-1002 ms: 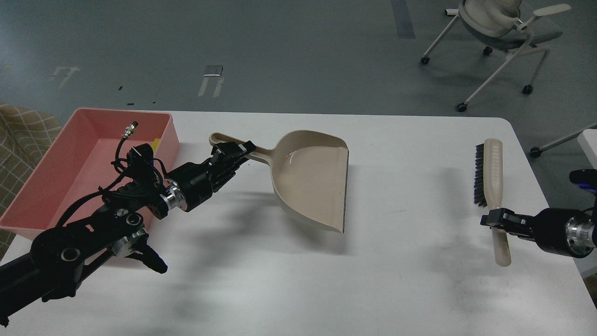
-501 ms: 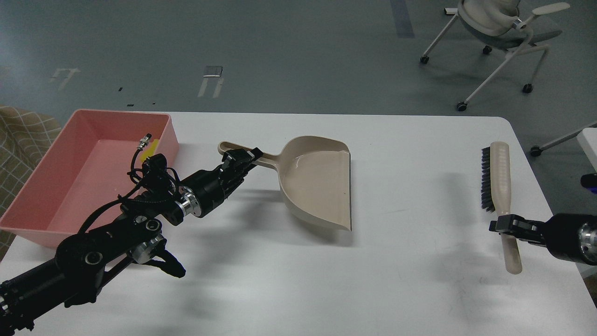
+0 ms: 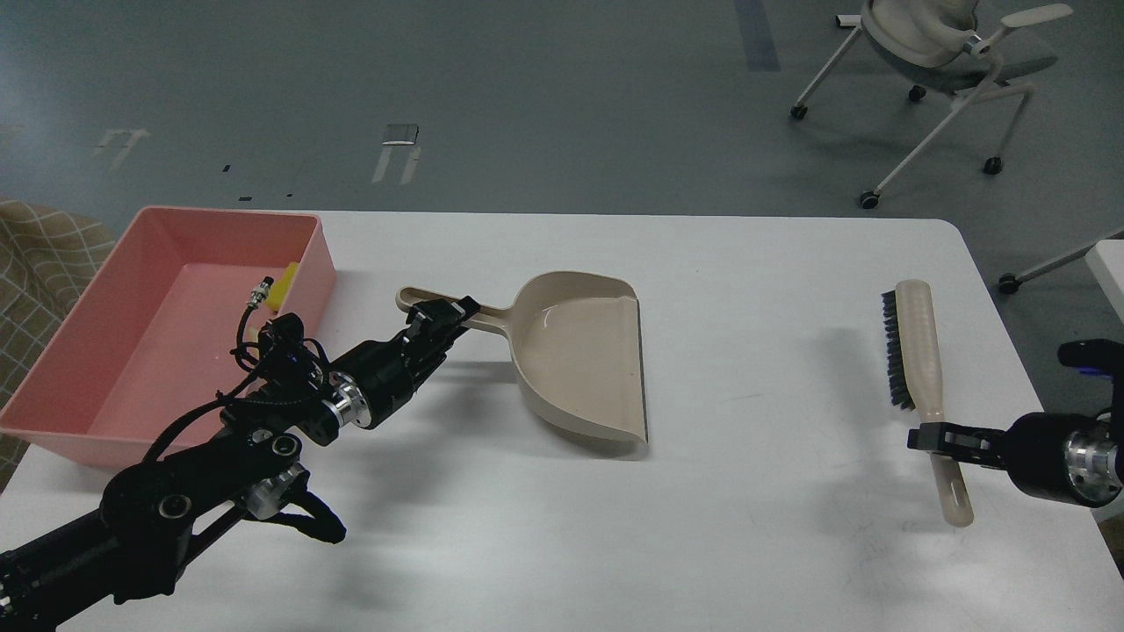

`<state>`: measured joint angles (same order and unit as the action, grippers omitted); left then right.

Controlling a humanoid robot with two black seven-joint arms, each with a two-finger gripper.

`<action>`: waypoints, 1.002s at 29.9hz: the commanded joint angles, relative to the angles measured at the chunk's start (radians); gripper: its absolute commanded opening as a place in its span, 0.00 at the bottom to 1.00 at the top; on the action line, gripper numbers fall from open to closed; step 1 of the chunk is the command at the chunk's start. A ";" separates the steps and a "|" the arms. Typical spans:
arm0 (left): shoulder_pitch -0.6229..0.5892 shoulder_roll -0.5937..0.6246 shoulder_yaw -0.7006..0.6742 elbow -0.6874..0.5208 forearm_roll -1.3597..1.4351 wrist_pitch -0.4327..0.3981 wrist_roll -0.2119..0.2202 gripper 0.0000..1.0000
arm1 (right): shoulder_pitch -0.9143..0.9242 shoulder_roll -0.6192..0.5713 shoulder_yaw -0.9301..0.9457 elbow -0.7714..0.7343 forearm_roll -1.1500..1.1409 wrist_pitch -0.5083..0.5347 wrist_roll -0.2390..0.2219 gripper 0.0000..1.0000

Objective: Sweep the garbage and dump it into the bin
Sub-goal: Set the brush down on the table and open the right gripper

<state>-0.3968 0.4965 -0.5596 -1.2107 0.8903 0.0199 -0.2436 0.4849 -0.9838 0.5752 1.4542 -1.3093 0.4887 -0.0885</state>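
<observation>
Garbage looks already dumped: yellow sponge (image 3: 286, 283) sits in the bin (image 3: 105, 439) at the table's far-left corner. Dustpan (image 3: 584, 360), clamped by the left gripper (image 3: 443, 318), just came down level mid-table; right gripper (image 3: 938, 436) grips the brush (image 3: 918, 369) near the right edge.

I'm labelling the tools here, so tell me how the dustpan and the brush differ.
The dustpan is a wide, open scoop; the brush is a narrow bar with black bristles along one side. The dustpan sits mid-table, its handle gripped by the left claw; the brush is at the right edge, its handle gripped by the right claw. Both are beige plastic with a long handle.
</observation>
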 commanded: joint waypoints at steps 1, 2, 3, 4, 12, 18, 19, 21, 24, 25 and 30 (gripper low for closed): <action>-0.001 0.007 0.000 0.000 -0.001 0.000 0.000 0.23 | 0.011 0.004 -0.006 -0.001 -0.005 0.000 0.000 0.00; -0.001 0.007 0.000 0.000 -0.001 0.000 0.000 0.23 | 0.009 0.001 -0.012 -0.001 -0.005 0.000 0.000 0.00; 0.001 0.007 0.000 0.000 -0.001 0.000 -0.002 0.23 | 0.008 -0.003 -0.030 0.000 -0.005 0.000 0.000 0.00; 0.001 0.007 0.000 0.000 -0.001 0.000 -0.002 0.23 | 0.008 -0.004 -0.041 0.000 -0.007 0.000 0.000 0.00; 0.001 0.010 0.000 -0.001 -0.001 0.000 -0.005 0.23 | 0.006 -0.004 -0.078 0.011 -0.010 0.000 -0.002 0.00; -0.001 0.010 0.000 -0.001 0.001 0.000 -0.002 0.40 | 0.008 -0.003 -0.075 0.009 -0.012 0.000 -0.002 0.00; -0.001 0.011 0.001 -0.001 0.001 0.000 -0.002 0.41 | 0.008 -0.003 -0.075 0.009 -0.012 0.000 -0.002 0.00; 0.001 0.013 0.001 -0.001 0.001 0.000 -0.002 0.48 | 0.008 -0.003 -0.075 0.009 -0.012 0.000 -0.002 0.01; 0.001 0.013 0.001 -0.001 0.001 0.000 -0.002 0.51 | 0.006 0.001 -0.075 0.009 -0.010 0.000 -0.002 0.09; 0.001 0.013 0.001 -0.001 0.001 0.000 -0.002 0.51 | 0.006 0.001 -0.075 0.009 -0.010 0.000 -0.002 0.12; -0.001 0.013 0.001 -0.001 -0.001 0.000 0.000 0.55 | 0.012 0.004 -0.074 0.008 -0.010 0.000 -0.002 0.28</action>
<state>-0.3969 0.5092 -0.5584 -1.2119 0.8913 0.0199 -0.2442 0.4915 -0.9806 0.5015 1.4632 -1.3195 0.4887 -0.0906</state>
